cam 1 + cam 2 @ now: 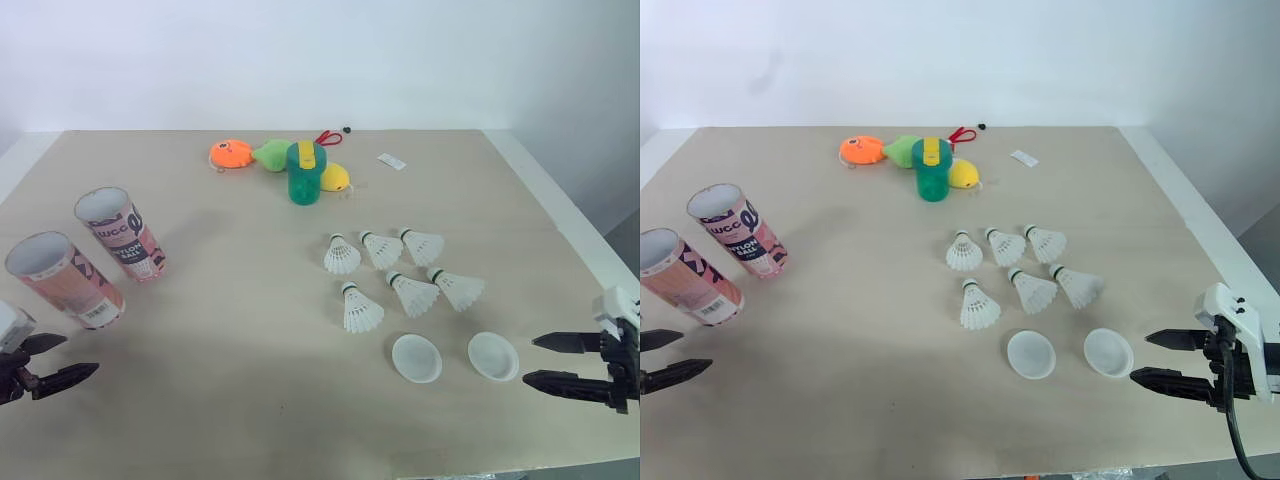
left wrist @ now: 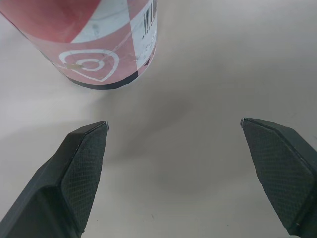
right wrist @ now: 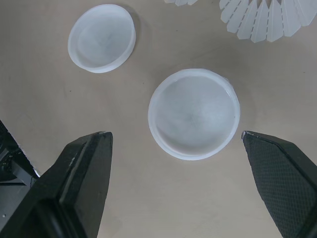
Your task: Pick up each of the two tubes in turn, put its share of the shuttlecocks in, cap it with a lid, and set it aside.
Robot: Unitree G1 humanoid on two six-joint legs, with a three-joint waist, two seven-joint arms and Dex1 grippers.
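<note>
While your left gripper (image 1: 82,354) hangs open near the closer pink patterned cardboard tube (image 1: 62,279), standing far left on the beige table (image 1: 250,330), bring its fingers (image 2: 84,163) around the tube's middle before closing. Your right gripper (image 1: 530,360) stands open beside two white plastic lids (image 1: 416,358).

1. Near tube (image 1: 65,280) and far tube (image 1: 120,233) are standing together at the table's (image 1: 250,330) left.
2. Shuttlecocks (image 1: 414,295) are lying right of centre, in two rows.
3. Left lid (image 1: 416,358) and right lid (image 1: 493,356) are sitting side by side before them.
4. Toys (image 1: 306,178) are lying far behind.
</note>
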